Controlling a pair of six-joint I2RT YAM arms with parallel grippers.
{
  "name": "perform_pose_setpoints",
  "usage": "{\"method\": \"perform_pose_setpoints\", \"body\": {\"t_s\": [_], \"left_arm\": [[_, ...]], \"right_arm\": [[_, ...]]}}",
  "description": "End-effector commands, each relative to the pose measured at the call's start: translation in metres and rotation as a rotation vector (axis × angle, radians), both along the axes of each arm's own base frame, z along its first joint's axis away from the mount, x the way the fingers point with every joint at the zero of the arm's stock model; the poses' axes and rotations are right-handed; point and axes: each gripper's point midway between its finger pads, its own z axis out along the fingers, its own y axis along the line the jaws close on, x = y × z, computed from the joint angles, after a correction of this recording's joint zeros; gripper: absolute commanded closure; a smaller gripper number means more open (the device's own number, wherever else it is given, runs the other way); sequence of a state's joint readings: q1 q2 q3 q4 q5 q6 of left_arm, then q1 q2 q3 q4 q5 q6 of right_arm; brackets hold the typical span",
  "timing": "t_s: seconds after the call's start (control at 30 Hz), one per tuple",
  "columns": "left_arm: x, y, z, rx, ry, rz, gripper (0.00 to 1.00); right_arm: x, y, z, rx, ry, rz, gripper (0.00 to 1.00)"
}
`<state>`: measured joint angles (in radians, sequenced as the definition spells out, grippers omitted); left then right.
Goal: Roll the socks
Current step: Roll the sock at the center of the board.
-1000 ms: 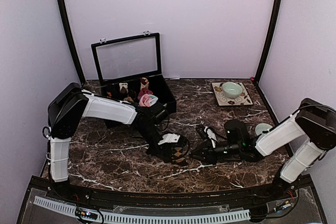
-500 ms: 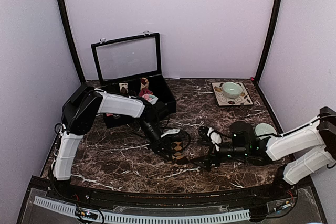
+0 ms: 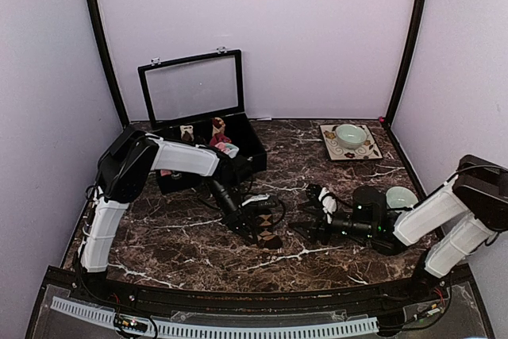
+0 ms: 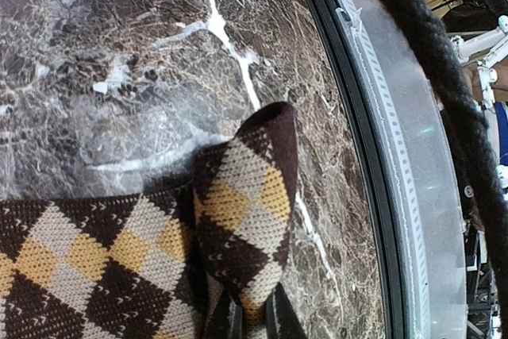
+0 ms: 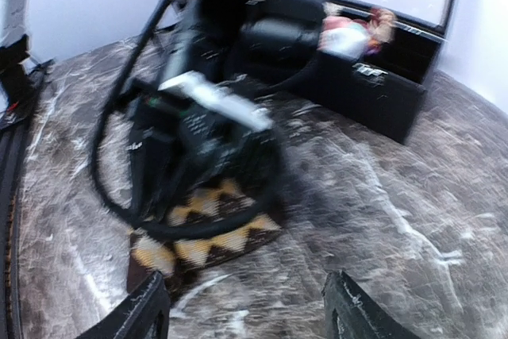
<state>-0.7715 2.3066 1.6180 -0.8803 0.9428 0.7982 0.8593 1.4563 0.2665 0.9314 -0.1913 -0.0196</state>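
Observation:
The dark brown sock with tan diamond checks lies on the marble table in front of the arms. My left gripper reaches down onto it. In the left wrist view my left gripper is shut on a folded-up end of this sock. My right gripper is open and empty just right of the sock. In the blurred right wrist view my right gripper has its jaws wide apart, short of the sock. The pink and mint sock sits in the black box and also shows in the right wrist view.
A black box with its clear lid raised stands at the back left, holding small sock bundles. A patterned plate with a green bowl is at the back right. A mint bowl sits by my right arm.
My right arm has risen a little, just right of the sock, with its jaws open. My left gripper has kept hold of the brown sock and shifted slightly.

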Motion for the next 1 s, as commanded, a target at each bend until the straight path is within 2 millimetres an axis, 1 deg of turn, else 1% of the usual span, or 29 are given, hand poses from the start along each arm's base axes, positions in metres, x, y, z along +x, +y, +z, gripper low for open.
{"method": "perform_pose_setpoints", "body": {"t_s": [0.0, 0.07, 0.17, 0.37, 0.4, 0.47, 0.57, 0.67, 0.77, 0.87, 0.93, 0.97], "left_arm": [[-0.008, 0.051, -0.065, 0.31, 0.004, -0.024, 0.91], [-0.008, 0.052, -0.065, 0.313, 0.004, -0.024, 0.91], [-0.007, 0.052, -0.065, 0.312, 0.006, -0.022, 0.91], [-0.006, 0.052, -0.065, 0.314, 0.005, -0.016, 0.91], [-0.005, 0.052, -0.065, 0.314, 0.005, -0.015, 0.91], [-0.004, 0.052, -0.065, 0.313, 0.003, -0.011, 0.91], [-0.003, 0.052, -0.065, 0.312, 0.003, -0.007, 0.91], [-0.004, 0.052, -0.063, 0.303, 0.008, -0.011, 0.91], [-0.004, 0.051, -0.06, 0.29, 0.007, -0.017, 0.9], [-0.005, 0.051, -0.059, 0.286, 0.003, -0.019, 0.9], [-0.004, 0.051, -0.059, 0.283, 0.0, -0.018, 0.89], [-0.003, 0.05, -0.058, 0.281, -0.008, -0.016, 0.87]], "right_arm": [[-0.036, 0.029, 0.018, 0.105, -0.105, 0.299, 0.4], [-0.044, 0.039, 0.005, 0.081, -0.074, 0.383, 0.44], [-0.05, 0.052, -0.003, 0.072, -0.035, 0.476, 0.48], [-0.056, 0.064, -0.025, 0.011, 0.044, 0.57, 0.52], [-0.055, 0.067, -0.027, -0.002, 0.046, 0.579, 0.53], [-0.058, 0.067, -0.039, -0.045, 0.078, 0.601, 0.54], [-0.059, 0.069, -0.048, -0.074, 0.092, 0.616, 0.55], [-0.056, 0.071, -0.06, -0.124, 0.102, 0.603, 0.56], [-0.051, 0.075, -0.068, -0.154, 0.096, 0.583, 0.58], [-0.045, 0.079, -0.069, -0.166, 0.079, 0.556, 0.67], [-0.043, 0.08, -0.068, -0.168, 0.081, 0.547, 0.78], [-0.042, 0.08, -0.069, -0.17, 0.087, 0.544, 0.85]]}}
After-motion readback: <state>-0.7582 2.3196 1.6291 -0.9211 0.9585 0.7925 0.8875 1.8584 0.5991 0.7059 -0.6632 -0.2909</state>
